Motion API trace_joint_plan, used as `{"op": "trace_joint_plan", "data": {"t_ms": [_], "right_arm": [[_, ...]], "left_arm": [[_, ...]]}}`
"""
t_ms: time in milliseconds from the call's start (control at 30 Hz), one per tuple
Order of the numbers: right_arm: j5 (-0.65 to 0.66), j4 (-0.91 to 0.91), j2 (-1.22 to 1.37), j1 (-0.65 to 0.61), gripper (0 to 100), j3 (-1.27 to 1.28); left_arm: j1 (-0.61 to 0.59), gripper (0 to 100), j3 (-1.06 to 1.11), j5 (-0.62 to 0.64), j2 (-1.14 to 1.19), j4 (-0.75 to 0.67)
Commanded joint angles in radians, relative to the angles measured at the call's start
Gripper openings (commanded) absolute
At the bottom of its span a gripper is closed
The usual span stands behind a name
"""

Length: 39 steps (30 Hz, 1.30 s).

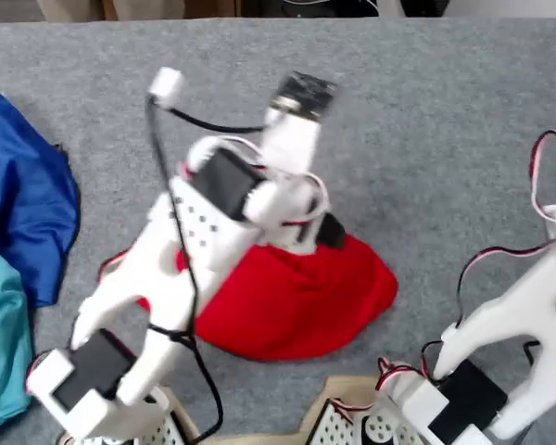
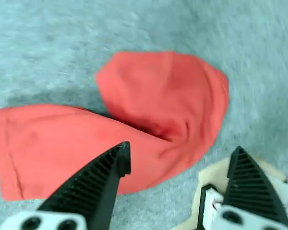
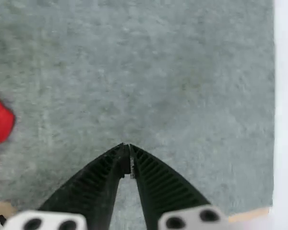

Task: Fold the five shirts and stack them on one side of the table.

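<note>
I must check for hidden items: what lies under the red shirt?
The red shirt rests on the grey table cover, which shows around its visible edges. Anything beneath it cannot be seen, because the cloth itself covers that area.

— How much of the red shirt (image 1: 301, 297) shows from above?
— Its left part lies under the left arm (image 1: 190, 236).
— And the other shirts?
— The blue shirt (image 1: 23, 199) and the teal shirt (image 1: 0, 343) are cut by the left edge, and the right arm (image 1: 524, 311) by the right edge.
</note>
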Motion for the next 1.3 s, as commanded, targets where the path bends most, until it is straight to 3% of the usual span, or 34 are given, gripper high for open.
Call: {"op": "trace_joint_plan", "data": {"t_ms": [0, 133, 367, 567, 700, 1067, 1267], "right_arm": [[0.008, 0.015, -0.027, -0.094, 9.6, 0.001], [0.0, 0.017, -0.056, -0.237, 12.7, 0.015], [-0.098, 0.011, -0.125, -0.619, 12.6, 0.137], [-0.218, -0.193, -0.038, -0.849, 12.6, 0.203], [-0.322, -0.273, 0.091, -0.964, 12.6, 0.202], [-0.499, -0.276, 0.527, -1.148, 12.6, 0.137], [-0.525, -0.27, 0.717, -1.155, 12.5, 0.028]], "left_arm": [[-0.138, 34, 0.011, -0.026, -0.097, 0.009], [-0.336, 34, 0.143, -0.095, -0.199, 0.009], [-0.631, 34, 0.571, -0.281, -0.363, 0.005], [-0.715, 34, 0.864, -0.288, -0.374, -0.276], [-0.761, 34, 0.971, -0.288, -0.374, -0.381], [-0.726, 34, 1.137, -0.292, -0.374, -0.419], [-0.726, 20, 1.137, -0.296, -0.374, -0.419]]}}
